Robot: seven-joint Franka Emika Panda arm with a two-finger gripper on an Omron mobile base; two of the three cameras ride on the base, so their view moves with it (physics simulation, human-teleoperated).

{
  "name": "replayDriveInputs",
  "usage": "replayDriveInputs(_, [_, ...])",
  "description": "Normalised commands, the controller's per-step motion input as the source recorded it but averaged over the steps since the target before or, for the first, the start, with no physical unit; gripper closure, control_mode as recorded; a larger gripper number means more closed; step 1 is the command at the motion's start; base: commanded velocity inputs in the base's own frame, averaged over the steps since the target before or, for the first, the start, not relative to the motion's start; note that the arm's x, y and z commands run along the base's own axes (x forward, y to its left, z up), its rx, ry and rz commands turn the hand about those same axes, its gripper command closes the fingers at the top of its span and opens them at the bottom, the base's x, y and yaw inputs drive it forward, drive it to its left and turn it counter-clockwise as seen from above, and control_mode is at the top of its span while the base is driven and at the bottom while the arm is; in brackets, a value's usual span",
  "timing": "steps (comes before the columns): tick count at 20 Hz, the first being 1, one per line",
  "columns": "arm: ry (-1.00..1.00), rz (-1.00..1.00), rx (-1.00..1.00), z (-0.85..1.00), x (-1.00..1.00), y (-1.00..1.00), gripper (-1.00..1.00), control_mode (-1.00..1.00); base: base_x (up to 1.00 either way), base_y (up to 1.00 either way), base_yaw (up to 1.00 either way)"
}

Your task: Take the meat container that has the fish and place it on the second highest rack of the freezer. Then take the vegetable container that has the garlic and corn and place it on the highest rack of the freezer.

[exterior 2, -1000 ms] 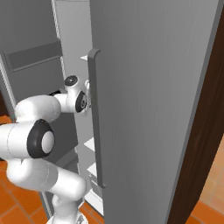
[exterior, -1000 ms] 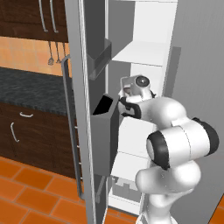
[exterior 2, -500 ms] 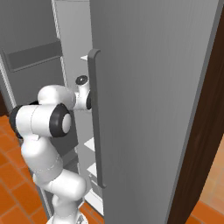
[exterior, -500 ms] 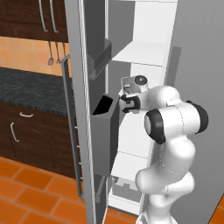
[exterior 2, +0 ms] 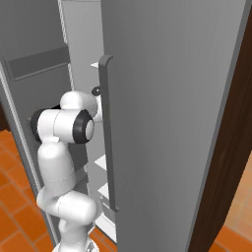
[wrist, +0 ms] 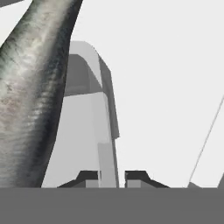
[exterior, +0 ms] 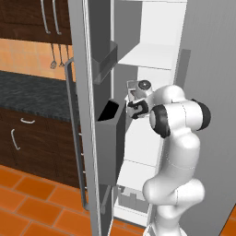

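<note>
The fish [wrist: 30, 92] fills the left of the hand view, a grey-brown mottled body cut off at the top and bottom edges. It lies in the meat container [wrist: 94, 118], whose grey wall runs up the middle, its rim rising between the two dark tips of the pincer [wrist: 112, 177]. The tips stand nearly together, pinched on that thin rim. Beyond the tray is flat white, which may be a shelf or the inner wall; which one I cannot tell.

In the left base view the pincer [exterior: 134, 94] reaches into the open freezer [exterior: 152, 27], just under a white shelf [exterior: 147, 57], and the tray there is hard to make out. The grey door bin [exterior: 110, 133] stands close on its left, the closed right-hand door [exterior 2: 162, 98] close on its right. In the right base view that door's long handle [exterior 2: 109, 138] hides the hand, so room to either side is narrow
</note>
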Motion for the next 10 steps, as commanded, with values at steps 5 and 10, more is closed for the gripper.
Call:
replayDriveInputs(5, [0.00, -0.04, 0.00, -0.13, 0.21, 0.00, -1.00, -1.00, 0.00, 0.00, 0.00])
replayDriveInputs(10, [-0.05, 0.00, 0.05, 0.28, -0.17, 0.00, -1.00, -1.00, 0.00, 0.00, 0.00])
